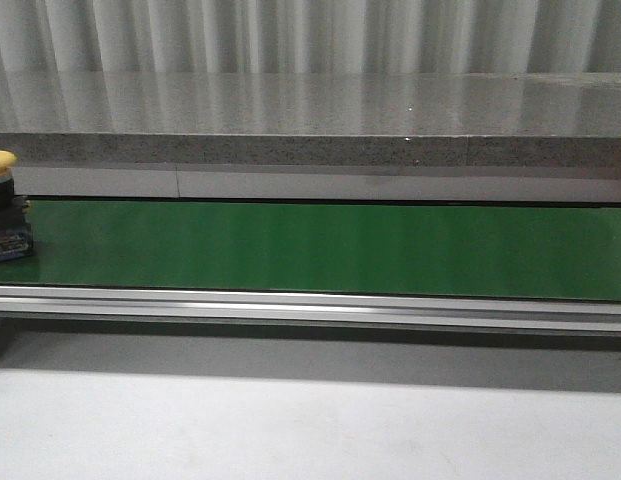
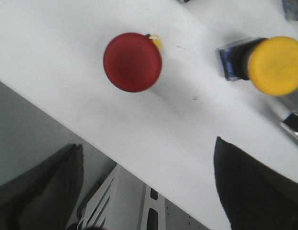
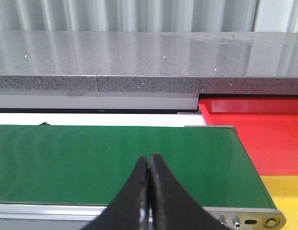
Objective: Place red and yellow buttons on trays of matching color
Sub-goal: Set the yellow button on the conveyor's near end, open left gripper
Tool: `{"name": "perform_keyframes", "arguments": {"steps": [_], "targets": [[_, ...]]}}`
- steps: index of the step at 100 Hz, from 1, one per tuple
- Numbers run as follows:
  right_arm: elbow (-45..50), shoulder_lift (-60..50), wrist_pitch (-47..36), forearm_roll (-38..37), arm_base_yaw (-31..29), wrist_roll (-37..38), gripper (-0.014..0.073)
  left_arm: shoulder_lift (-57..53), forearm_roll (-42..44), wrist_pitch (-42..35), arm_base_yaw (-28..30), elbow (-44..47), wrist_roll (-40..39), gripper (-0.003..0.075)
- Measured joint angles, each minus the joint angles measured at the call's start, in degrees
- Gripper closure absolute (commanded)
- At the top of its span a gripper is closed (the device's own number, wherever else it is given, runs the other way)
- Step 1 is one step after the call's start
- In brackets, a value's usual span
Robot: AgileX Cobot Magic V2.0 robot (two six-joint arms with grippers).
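In the left wrist view a red button and a yellow button stand on a white surface. My left gripper hangs above that surface's edge, open, with nothing between its fingers. Another yellow button on a black and blue base rides at the far left end of the green belt in the front view. My right gripper is shut and empty over the green belt. Past the belt's end lie the red tray and the yellow tray.
A grey speckled ledge runs behind the belt. An aluminium rail borders the belt's near side. Metal framing shows below the white surface's edge.
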Motion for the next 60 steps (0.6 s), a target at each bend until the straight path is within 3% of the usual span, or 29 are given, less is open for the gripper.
{"name": "perform_keyframes", "arguments": {"steps": [60], "targets": [[0.0, 0.0, 0.0, 0.0, 0.0, 0.0, 0.0658, 11.4, -0.4, -12.8, 1.8, 0.4, 0.0, 0.0174]]}}
